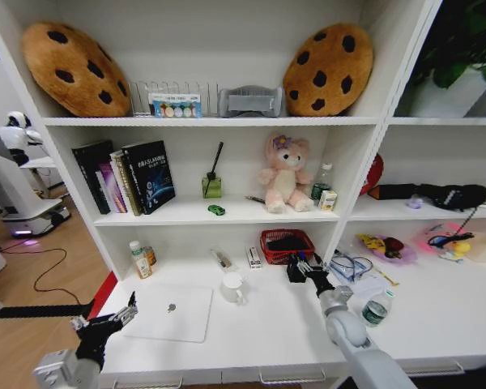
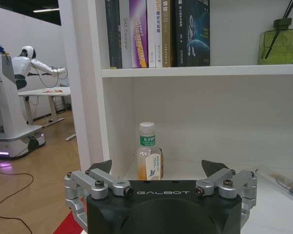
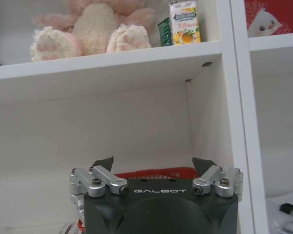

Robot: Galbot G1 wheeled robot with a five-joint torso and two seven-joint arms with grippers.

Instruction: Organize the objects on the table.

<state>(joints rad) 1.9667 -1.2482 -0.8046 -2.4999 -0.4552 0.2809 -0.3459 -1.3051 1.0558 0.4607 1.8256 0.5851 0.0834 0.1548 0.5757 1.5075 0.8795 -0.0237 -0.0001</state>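
the right tool (image 1: 300,267), open and empty in front of the red basket (image 1: 285,243), is clear of its rim; the left tool (image 1: 105,322) is parked open by the worktop (image 1: 259,324) corner.

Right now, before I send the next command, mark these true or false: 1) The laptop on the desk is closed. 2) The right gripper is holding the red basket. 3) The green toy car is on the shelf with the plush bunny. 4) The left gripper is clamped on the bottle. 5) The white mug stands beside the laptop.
1) True: the laptop lies closed on the desk.
2) False: the right gripper is open and empty, in front of the red basket.
3) True: the green toy car sits left of the plush bunny.
4) False: the left gripper is open, short of the bottle.
5) True: the white mug stands right of the laptop.
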